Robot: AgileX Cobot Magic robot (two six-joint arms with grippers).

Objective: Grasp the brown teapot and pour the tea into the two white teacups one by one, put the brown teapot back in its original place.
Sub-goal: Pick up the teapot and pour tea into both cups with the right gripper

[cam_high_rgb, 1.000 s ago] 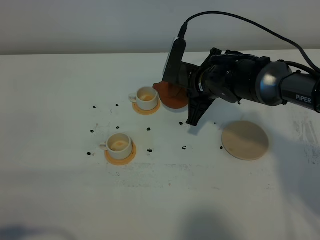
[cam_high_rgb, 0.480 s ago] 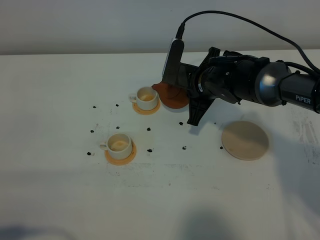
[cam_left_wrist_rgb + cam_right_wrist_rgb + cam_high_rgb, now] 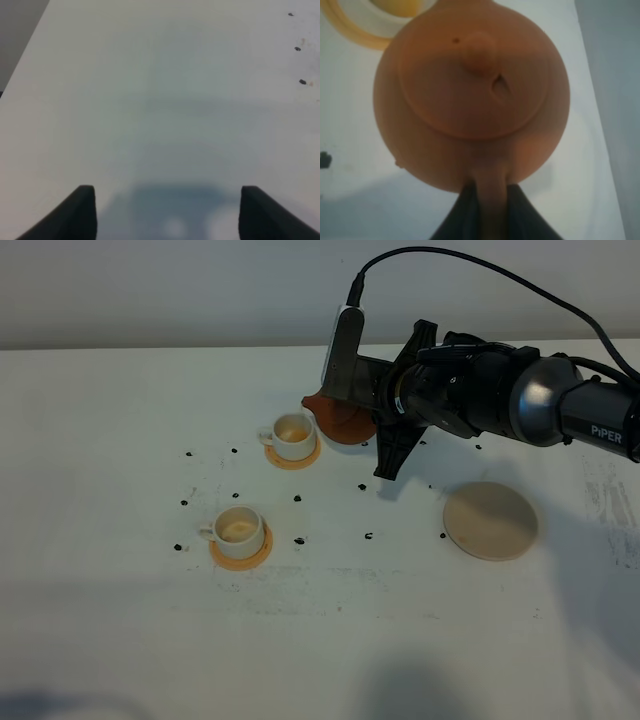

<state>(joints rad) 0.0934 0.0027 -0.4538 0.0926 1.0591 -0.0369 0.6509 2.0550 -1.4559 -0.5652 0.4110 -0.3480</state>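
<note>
The brown teapot (image 3: pixel 338 421) hangs tilted just right of the far white teacup (image 3: pixel 291 436), its spout pointing toward the cup's rim. My right gripper (image 3: pixel 365 416) is shut on the pot's loop handle; the right wrist view shows the lid and knob of the teapot (image 3: pixel 470 95) with the right gripper (image 3: pixel 489 194) clamping the handle. The near white teacup (image 3: pixel 238 528) stands to the front left. Yellow tea is visible in the far cup. The pale beige coaster (image 3: pixel 490 521) lies bare at the right. My left gripper (image 3: pixel 167 200) is open above bare table.
Each cup sits on a small orange-tan coaster (image 3: pixel 297 461) (image 3: pixel 241 554). Small black marks (image 3: pixel 298 499) dot the white table around the cups. The right arm (image 3: pixel 520 405) stretches in from the right edge, above the beige coaster.
The right gripper has raised the teapot a little and carried it slightly left, toward the far cup. The cups and coasters have not moved.
</note>
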